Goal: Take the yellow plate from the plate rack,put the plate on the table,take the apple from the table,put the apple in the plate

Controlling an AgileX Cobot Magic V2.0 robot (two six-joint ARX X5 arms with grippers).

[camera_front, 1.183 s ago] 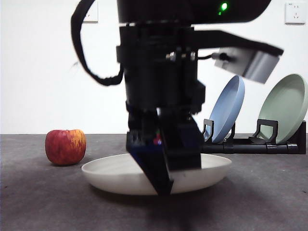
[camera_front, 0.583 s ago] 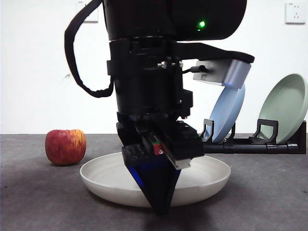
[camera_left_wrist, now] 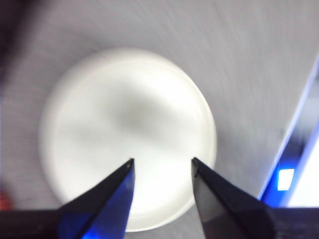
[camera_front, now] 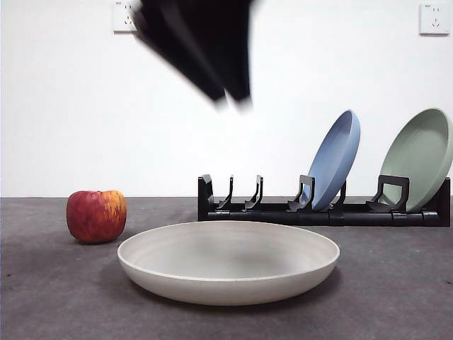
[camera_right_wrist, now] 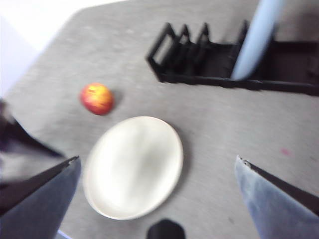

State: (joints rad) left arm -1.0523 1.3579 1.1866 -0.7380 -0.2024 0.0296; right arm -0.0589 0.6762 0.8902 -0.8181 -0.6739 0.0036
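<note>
We see the plate point(camera_front: 228, 261) lying flat and empty on the table point(camera_front: 396, 283), directly beneath our left gripper point(camera_left_wrist: 162, 164), whose jaws are parted and hold nothing; in the front view this gripper point(camera_front: 212, 49) is a dark blur high above the plate. The apple point(camera_front: 96, 215) sits on the table just beside the plate's rim, off to one side of that gripper and untouched. The rack point(camera_front: 318, 209) stands well behind, carrying a blue plate point(camera_front: 336, 166) and a green plate point(camera_front: 419, 166). Our right gripper point(camera_right_wrist: 157, 167) hangs high with its jaws spread wide and empty, looking down on plate, apple and rack together. We judge the plate placed and the apple pickup next: come down straight over the apple with jaws opened wider than it, close gently around its middle so it cannot roll, then lift clear of the rim before setting it near the plate's centre
</note>
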